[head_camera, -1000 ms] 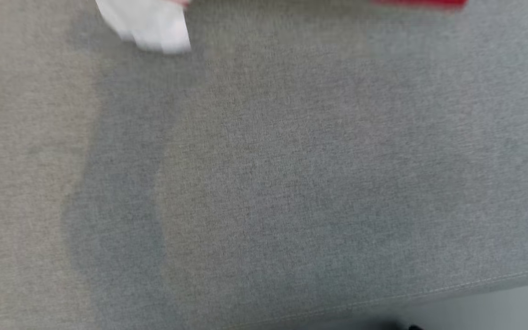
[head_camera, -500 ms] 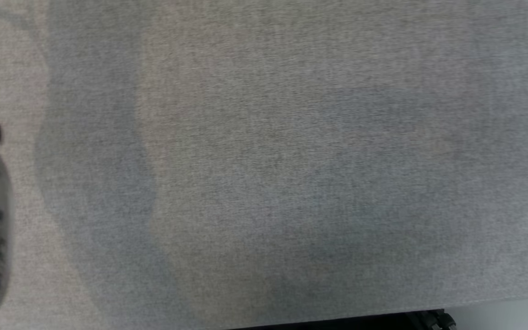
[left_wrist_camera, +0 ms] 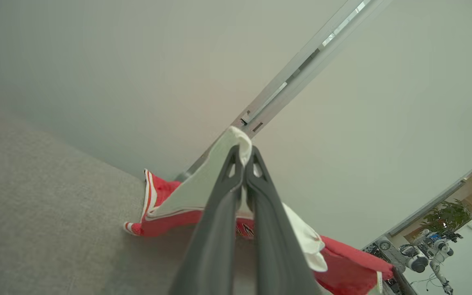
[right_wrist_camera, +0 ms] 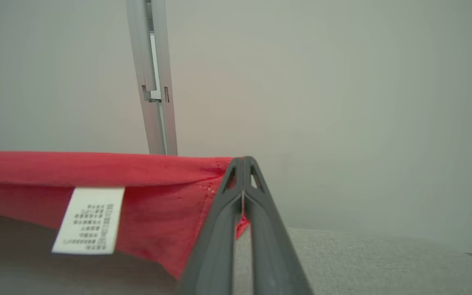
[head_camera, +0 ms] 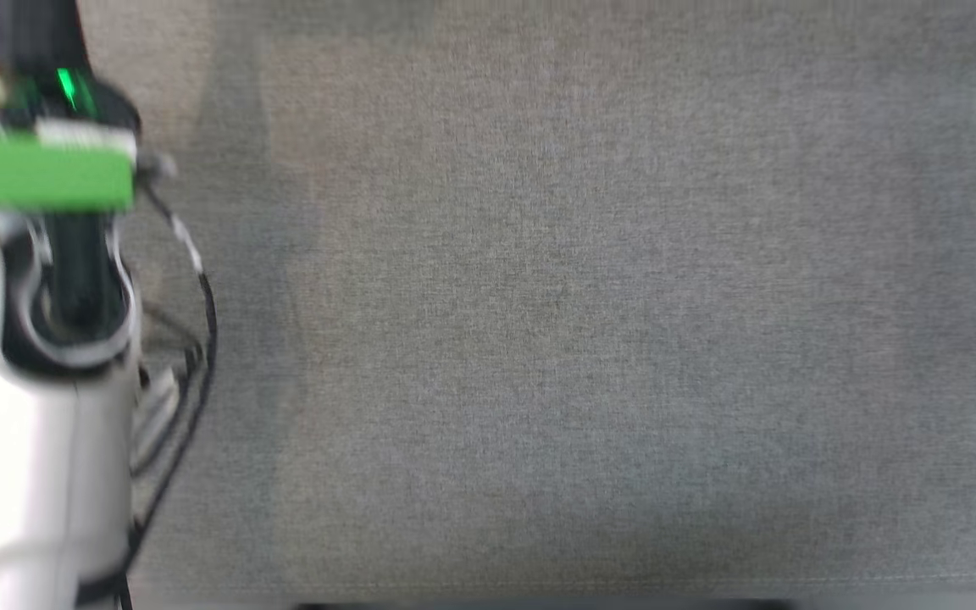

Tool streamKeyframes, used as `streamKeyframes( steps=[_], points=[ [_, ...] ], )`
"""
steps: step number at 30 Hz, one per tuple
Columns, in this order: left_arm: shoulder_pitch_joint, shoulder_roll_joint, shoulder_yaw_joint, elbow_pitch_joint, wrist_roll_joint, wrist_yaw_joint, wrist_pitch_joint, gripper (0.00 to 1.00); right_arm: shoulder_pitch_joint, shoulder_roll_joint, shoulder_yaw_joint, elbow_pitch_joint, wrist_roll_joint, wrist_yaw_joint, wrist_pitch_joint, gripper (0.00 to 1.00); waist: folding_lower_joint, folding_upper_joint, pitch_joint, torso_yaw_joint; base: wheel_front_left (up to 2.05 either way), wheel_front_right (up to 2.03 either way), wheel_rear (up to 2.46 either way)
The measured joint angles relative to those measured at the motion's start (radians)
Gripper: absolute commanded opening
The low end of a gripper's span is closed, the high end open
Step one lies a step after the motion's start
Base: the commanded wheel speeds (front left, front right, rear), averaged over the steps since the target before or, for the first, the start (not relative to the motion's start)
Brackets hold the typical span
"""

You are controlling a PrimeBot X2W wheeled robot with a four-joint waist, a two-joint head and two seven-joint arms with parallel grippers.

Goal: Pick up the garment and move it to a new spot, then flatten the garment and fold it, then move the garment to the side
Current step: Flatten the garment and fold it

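Garment [right_wrist_camera: 158, 196] | left hand [left_wrist_camera: 244, 153], right hand [right_wrist_camera: 244, 162] clamped on it | grey fabric surface [head_camera: 581, 339] | pale wall [right_wrist_camera: 342, 102] behind

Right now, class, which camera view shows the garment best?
The left wrist view: the garment shows red and white panels, pinched by the left gripper. The right wrist view gives a red hem and label; the head view a blurred red sliver.

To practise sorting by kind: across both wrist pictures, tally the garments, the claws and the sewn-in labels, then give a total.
Garments: 1 (garment, red and white)
Claws: 2 (left claw, right claw, both shut on the garment)
Labels: 1 (white care label)
Total: 4
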State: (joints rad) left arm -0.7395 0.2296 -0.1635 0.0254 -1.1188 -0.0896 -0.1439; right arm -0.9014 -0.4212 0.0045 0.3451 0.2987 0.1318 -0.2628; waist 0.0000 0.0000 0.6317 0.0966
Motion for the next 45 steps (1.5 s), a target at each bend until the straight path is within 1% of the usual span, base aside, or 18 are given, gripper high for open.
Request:
streamKeyframes(
  steps=[5, 9, 12, 16, 22, 26, 29, 34, 36, 45],
  points=[
    [0.306, 0.002, 0.003, -0.16, -0.048, 0.076, 0.021, 0.0, 0.231, 0.009, -0.032, -0.046, 0.039, 0.0, 0.0, 0.0, 0.0, 0.0, -0.111, -0.004, 0.0, 0.0, 0.0],
    [0.502, -0.001, 0.005, -0.252, -0.068, 0.12, 0.021, 0.0, 0.381, 0.032, -0.057, -0.06, 0.047, 0.0, 0.0, 0.0, 0.0, 0.0, -0.195, -0.016, 0.0, 0.0, 0.0],
    [0.619, -0.004, 0.004, -0.291, -0.071, 0.142, 0.013, 0.0, 0.464, 0.047, -0.074, -0.066, 0.05, 0.001, 0.0, 0.0, -0.0001, 0.0, -0.251, -0.026, 0.0, 0.0, 0.0],
    [0.735, -0.006, -0.001, -0.317, -0.056, 0.166, -0.009, 0.0, 0.564, 0.063, -0.104, -0.076, 0.054, 0.001, 0.0, 0.0, -0.0001, 0.0, -0.316, -0.038, 0.0, 0.0, 0.0],
    [0.826, -0.017, -0.023, -0.354, -0.026, 0.2, -0.027, 0.0, 0.693, 0.075, -0.114, -0.116, 0.059, 0.001, 0.0, 0.0, -0.0001, 0.0, -0.389, -0.048, 0.0, 0.0, 0.0],
    [0.856, -0.015, -0.037, -0.356, 0.006, 0.225, -0.033, 0.0, 0.756, 0.074, -0.1, -0.137, 0.056, 0.001, 0.0, 0.0, -0.0001, 0.0, -0.423, -0.049, 0.0, 0.0, 0.0],
    [0.854, -0.011, -0.044, -0.33, 0.033, 0.247, -0.035, 0.0, 0.777, 0.078, -0.078, -0.132, 0.05, 0.001, 0.0, 0.0, -0.0001, 0.0, -0.44, -0.05, 0.0, 0.0, 0.0],
    [0.81, 0.002, -0.066, -0.239, 0.073, 0.265, -0.021, 0.0, 0.767, 0.068, -0.029, -0.073, 0.036, 0.0, 0.0, 0.0, -0.0001, 0.0, -0.443, -0.051, 0.0, 0.0, 0.0],
    [0.766, 0.001, -0.079, -0.195, 0.079, 0.263, -0.014, 0.0, 0.742, 0.06, -0.001, -0.034, 0.022, 0.0, 0.0, 0.0, -0.0001, 0.0, -0.434, -0.05, 0.0, 0.0, 0.0],
    [0.534, -0.013, -0.138, 0.018, 0.153, 0.208, -0.015, 0.0, 0.575, 0.038, 0.102, 0.124, -0.038, 0.0, 0.0, 0.0, 0.0, 0.0, -0.366, -0.039, 0.0, 0.0, 0.0]
  ],
)
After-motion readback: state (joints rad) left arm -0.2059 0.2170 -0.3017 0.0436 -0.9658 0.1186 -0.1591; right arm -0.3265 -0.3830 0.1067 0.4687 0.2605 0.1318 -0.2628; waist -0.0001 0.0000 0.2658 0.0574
